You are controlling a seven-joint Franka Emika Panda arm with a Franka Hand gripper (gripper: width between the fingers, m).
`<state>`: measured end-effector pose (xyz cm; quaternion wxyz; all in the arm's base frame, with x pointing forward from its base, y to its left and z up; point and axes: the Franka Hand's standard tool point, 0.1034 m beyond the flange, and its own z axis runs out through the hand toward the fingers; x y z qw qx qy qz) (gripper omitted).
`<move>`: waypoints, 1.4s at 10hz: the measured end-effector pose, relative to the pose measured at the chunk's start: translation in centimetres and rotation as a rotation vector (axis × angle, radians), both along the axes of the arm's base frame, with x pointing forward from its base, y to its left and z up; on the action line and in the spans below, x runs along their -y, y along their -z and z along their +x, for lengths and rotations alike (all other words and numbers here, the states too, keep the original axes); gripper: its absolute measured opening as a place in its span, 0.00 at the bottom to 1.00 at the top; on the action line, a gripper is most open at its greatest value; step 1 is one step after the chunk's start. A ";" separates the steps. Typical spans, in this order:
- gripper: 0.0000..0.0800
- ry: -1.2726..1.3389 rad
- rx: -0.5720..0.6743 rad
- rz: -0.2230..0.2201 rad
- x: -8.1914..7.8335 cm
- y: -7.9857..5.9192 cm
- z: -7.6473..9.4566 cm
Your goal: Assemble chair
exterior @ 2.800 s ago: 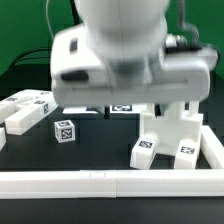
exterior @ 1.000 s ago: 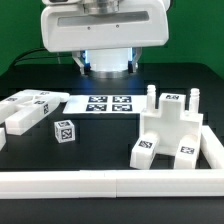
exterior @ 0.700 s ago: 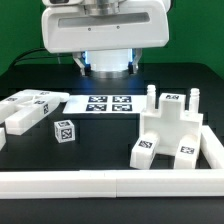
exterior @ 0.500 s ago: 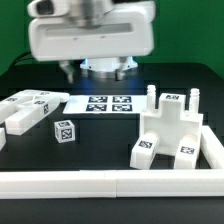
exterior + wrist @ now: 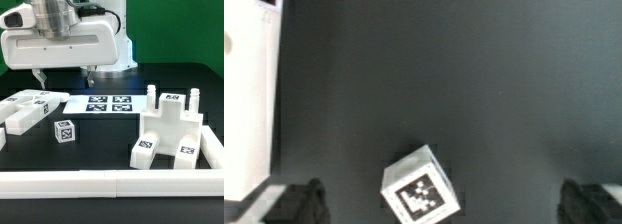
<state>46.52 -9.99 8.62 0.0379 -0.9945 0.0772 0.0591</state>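
Jaws: wide apart, empty, hanging above the surface at the exterior view's left.
Chair: part-built body, two pegs up, stands at the exterior view's right, just beside the rail.
Loose parts: panel, block and cube lie at the left.
Marker board: flat, between panel and chair.
Wrist view: a tagged piece lies untouched below the fingertips.

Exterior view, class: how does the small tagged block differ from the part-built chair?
The small block is one compact piece; the part-built chair is far larger, built of several. The block shows one tag; the chair three, two low in front and one on top. The chair has two upright pegs; the block none. Both are white, on the black table.
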 end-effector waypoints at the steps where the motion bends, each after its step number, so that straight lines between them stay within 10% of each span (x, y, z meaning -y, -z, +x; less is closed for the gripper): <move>1: 0.81 0.005 -0.003 -0.001 0.3 0.2 -0.2; 5: 0.81 0.098 0.031 -0.021 7.4 3.7 -3.7; 13: 0.81 0.054 0.042 -0.116 8.0 7.9 -4.8; 14: 0.67 0.054 0.041 -0.116 8.0 8.0 -4.8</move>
